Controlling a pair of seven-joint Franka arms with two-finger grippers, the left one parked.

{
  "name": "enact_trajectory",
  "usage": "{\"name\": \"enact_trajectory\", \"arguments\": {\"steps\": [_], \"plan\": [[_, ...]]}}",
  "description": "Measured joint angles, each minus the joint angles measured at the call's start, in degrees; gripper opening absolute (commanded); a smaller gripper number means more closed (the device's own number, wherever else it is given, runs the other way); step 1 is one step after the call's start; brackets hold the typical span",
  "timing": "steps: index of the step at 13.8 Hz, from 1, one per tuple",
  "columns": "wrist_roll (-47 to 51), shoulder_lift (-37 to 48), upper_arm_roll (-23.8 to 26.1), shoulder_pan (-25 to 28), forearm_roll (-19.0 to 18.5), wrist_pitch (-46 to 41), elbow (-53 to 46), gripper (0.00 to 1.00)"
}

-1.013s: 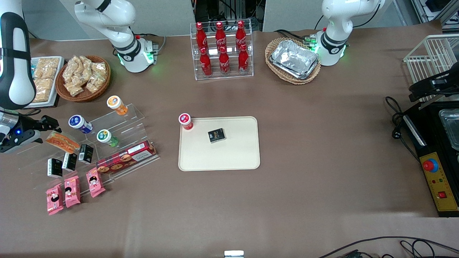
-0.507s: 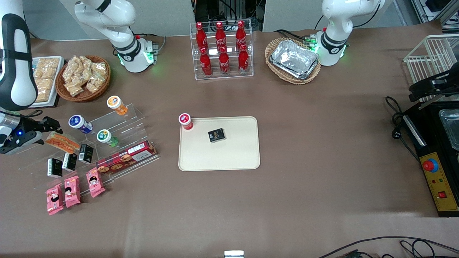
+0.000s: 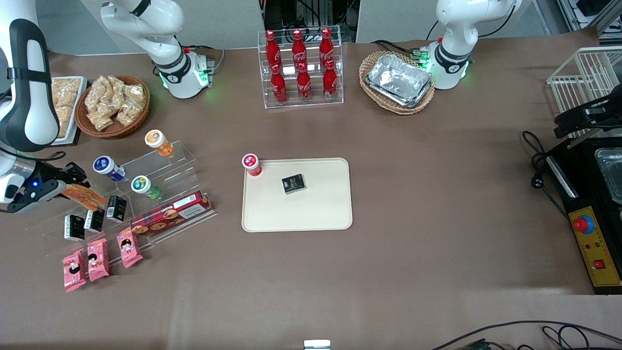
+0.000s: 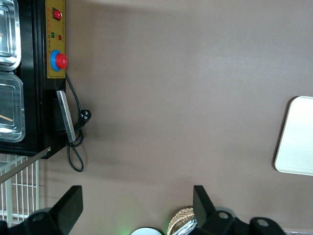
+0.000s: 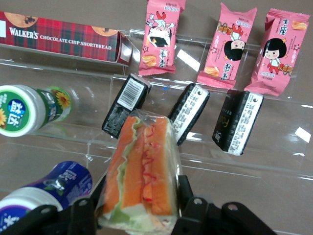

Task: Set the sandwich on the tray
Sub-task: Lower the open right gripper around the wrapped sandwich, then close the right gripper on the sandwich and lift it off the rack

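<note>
The sandwich (image 3: 89, 196), a wrapped wedge with orange and pale layers, lies on a clear acrylic step shelf (image 3: 175, 160) toward the working arm's end of the table. My right gripper (image 3: 73, 184) is at the sandwich's end, open, with one finger on each side of it. In the right wrist view the sandwich (image 5: 142, 166) sits between the black fingers (image 5: 185, 188) of the gripper (image 5: 138, 198), close to both. The cream tray (image 3: 316, 209) lies at the table's middle, holding a small black box (image 3: 293, 183) and a red-capped bottle (image 3: 251, 164) at its corner.
On the shelf by the sandwich are capped bottles (image 3: 108, 167), small black boxes (image 3: 115, 207), a long red biscuit box (image 3: 171, 212) and pink snack packets (image 3: 97, 253). Snack baskets (image 3: 112, 104), a cola bottle rack (image 3: 301, 68) and foil trays (image 3: 398, 80) stand farther from the camera.
My gripper has moved along the shelf onto the sandwich, and its fingers now reach round the sandwich's end. The sandwich has stayed on the shelf.
</note>
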State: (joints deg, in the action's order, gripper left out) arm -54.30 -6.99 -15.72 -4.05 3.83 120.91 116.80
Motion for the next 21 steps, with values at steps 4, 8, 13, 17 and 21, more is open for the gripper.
{"name": "enact_trajectory", "arguments": {"steps": [4, 8, 13, 17, 21], "plan": [[-1.6, 0.0, 0.0, 0.0, 0.0, 0.2, -0.6, 0.5], [-2.0, 0.0, 0.0, 0.0, 0.0, -2.4, -4.7, 0.5], [-2.2, -0.6, 0.1, 3.5, 0.1, -11.6, -13.6, 0.5], [-2.2, -0.6, 0.5, 11.4, 0.2, -16.3, -19.8, 0.5], [-4.1, -1.0, 0.7, 19.1, 0.2, -16.6, -21.4, 0.5]]}}
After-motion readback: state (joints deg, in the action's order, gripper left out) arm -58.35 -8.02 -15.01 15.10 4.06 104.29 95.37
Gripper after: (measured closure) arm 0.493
